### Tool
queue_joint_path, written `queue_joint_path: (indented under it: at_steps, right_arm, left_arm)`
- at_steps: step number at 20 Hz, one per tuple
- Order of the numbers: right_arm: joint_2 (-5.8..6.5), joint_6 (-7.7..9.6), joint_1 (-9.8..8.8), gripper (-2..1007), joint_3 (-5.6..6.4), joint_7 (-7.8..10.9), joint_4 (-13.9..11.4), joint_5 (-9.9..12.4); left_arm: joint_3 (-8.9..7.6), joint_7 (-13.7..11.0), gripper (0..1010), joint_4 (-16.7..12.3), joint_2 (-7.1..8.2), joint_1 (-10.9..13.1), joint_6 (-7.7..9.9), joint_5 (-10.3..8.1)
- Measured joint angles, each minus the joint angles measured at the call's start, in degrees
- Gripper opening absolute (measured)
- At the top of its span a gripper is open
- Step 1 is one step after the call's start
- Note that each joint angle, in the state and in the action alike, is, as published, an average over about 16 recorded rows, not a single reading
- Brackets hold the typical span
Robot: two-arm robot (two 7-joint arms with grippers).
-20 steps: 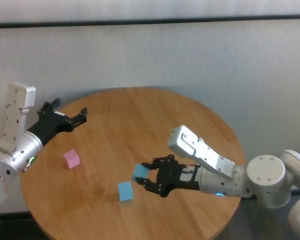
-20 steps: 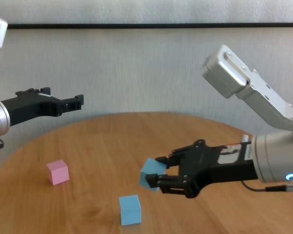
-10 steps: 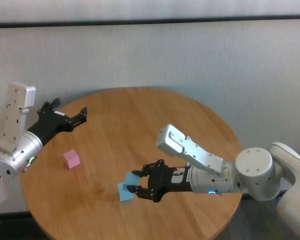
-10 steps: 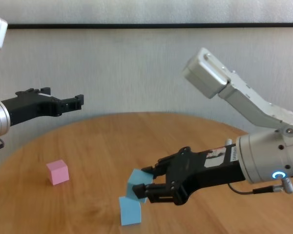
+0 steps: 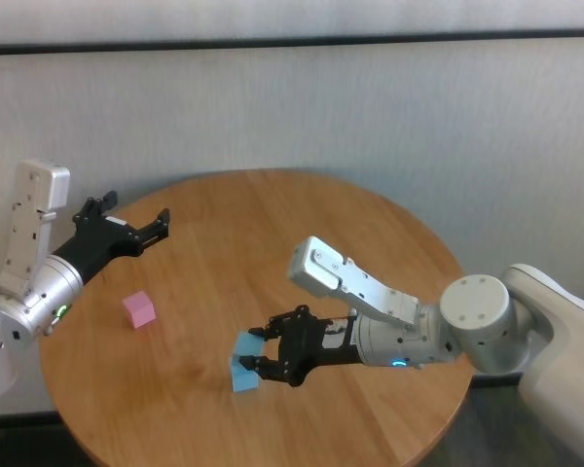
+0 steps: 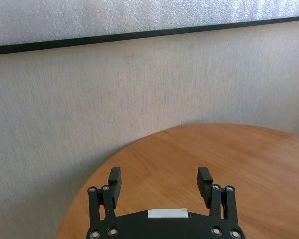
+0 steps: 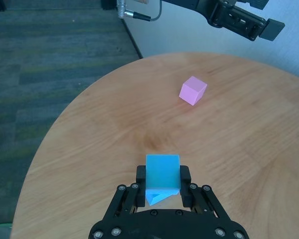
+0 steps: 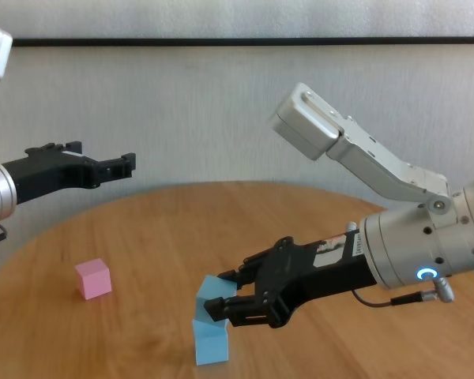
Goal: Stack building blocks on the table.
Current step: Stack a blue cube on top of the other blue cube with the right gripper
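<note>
1. Chest view: our right gripper [image 8: 225,306] has its jaws clamped on a light blue block [image 8: 214,289], tilted, hanging right over the second light blue block [image 8: 211,343] on the worktop [image 8: 142,237]. Can't tell if the two touch yet.
2. Right wrist view: held block sits square between the jaws, the lower block's corner peeking out under it, so they're rotated relative to each other.
3. Pink block [image 5: 139,309] sits alone on the worktop, well apart from the blue pair, toward our left side.
4. Left gripper [image 5: 128,230] hovers above the far left rim, jaws wide, holding nothing.
5. Progress, our read: first stack is at the placing step, nothing released. Left to do: level and release blue on blue, then fetch pink and put it on top.
6. Versus a second ago: right arm has carried the block from beside and above the lower block to over it. Left arm and pink block unchanged.
</note>
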Motion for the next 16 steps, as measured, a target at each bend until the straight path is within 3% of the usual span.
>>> queue_joint_path:
  at_steps: [16]
  right_arm:
    - [-2.11,0.78,2.6,370,-1.41,1.11,4.28,-0.1]
  left_arm:
    - [0.0,0.0,999,0.0,0.0,0.0,0.0,0.0]
